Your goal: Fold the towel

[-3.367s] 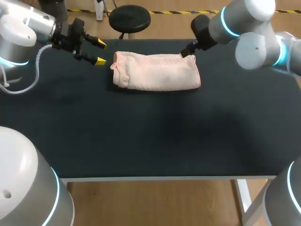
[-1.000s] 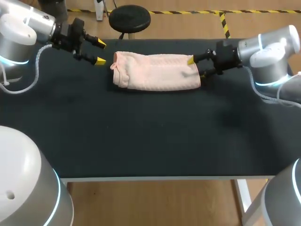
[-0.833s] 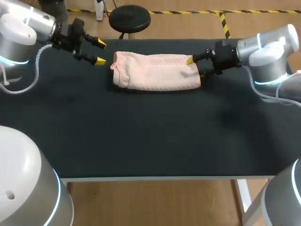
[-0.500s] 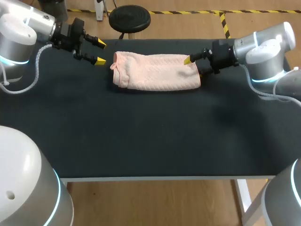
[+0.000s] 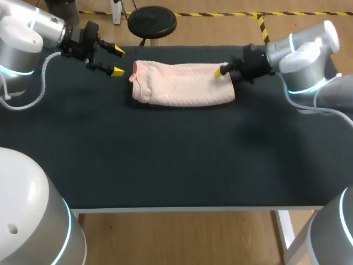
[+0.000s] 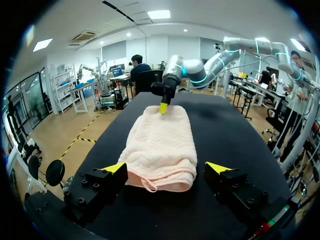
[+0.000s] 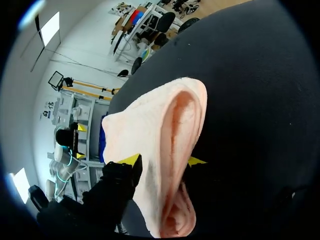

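The towel (image 5: 185, 84) lies folded on the table's (image 5: 176, 154) far side. The right hand (image 7: 163, 160) straddles its end, fingers (image 7: 131, 160) apart, apparently not yet pinching. It should seat the edge deep before closing. The left hand (image 5: 117, 61) hangs open and empty beside the other end.

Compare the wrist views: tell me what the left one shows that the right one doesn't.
Left wrist only: the whole pink towel, its near end between the tips of the open left tool, with the right tool at its far end. Right wrist only: the towel's layered edge close up at the right tool. Both: the towel on the black table.
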Motion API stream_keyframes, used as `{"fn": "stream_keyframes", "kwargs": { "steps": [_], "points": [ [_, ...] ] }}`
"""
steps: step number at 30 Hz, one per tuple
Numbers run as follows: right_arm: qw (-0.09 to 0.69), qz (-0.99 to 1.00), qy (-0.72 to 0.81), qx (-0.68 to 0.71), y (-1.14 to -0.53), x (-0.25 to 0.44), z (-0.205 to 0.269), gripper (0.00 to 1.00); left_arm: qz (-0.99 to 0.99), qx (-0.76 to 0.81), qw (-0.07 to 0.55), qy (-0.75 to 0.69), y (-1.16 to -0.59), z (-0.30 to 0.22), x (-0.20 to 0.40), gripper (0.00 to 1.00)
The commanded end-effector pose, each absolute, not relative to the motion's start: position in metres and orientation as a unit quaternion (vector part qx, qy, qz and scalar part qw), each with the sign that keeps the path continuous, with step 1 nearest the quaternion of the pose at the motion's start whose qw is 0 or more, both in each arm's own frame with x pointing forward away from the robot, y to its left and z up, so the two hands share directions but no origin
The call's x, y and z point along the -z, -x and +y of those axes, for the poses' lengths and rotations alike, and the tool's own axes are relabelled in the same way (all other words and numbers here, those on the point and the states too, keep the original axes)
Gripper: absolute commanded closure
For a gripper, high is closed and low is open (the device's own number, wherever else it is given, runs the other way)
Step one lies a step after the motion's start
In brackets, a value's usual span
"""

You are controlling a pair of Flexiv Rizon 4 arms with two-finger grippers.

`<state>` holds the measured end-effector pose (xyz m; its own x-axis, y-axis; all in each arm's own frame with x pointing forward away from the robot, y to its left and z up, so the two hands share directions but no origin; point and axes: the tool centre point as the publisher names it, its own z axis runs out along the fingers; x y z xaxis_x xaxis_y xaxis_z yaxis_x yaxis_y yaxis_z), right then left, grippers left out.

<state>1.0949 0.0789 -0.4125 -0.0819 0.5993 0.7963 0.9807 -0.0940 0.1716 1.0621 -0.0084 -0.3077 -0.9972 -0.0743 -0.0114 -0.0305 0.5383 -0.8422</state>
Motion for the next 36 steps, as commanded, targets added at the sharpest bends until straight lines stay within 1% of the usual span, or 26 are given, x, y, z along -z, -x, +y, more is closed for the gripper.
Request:
{"fn": "stream_keyframes", "kwargs": {
  "steps": [1, 7, 14, 23, 31, 32, 33, 36],
  "points": [
    [0.224, -0.624, 0.649, 0.372, -1.09, 0.399, 0.096, 1.0, 0.877, 0.48, 0.025, 0.03, -1.061, -0.009, 0.308, 0.0],
    [0.192, -0.635, 0.659, 0.356, -1.092, 0.374, 0.133, 1.0, 0.877, 0.48, 0.025, 0.03, -1.061, -0.009, 0.308, 0.0],
    [0.153, -0.663, 0.655, 0.329, -1.1, 0.349, 0.197, 1.0, 0.877, 0.48, 0.025, 0.03, -1.061, -0.009, 0.308, 0.0],
    [0.13, -0.682, 0.649, 0.309, -1.104, 0.338, 0.277, 1.0, 0.877, 0.48, 0.025, 0.03, -1.061, -0.009, 0.308, 0.0],
    [0.121, -0.694, 0.646, 0.293, -1.096, 0.341, 0.325, 1.0, 0.877, 0.48, 0.025, 0.03, -1.061, -0.009, 0.308, 0.0],
    [0.118, -0.698, 0.645, 0.289, -1.094, 0.339, 0.329, 0.68, 0.877, 0.48, 0.025, 0.03, -1.061, -0.009, 0.308, 0.0],
    [0.113, -0.702, 0.641, 0.289, -1.09, 0.337, 0.334, 0.0, 0.877, 0.48, 0.025, 0.03, -1.061, -0.009, 0.308, 0.0],
    [0.096, -0.711, 0.637, 0.283, -1.083, 0.333, 0.341, 0.0, 0.877, 0.48, 0.025, 0.03, -1.061, -0.009, 0.308, 0.0]
  ]
}}
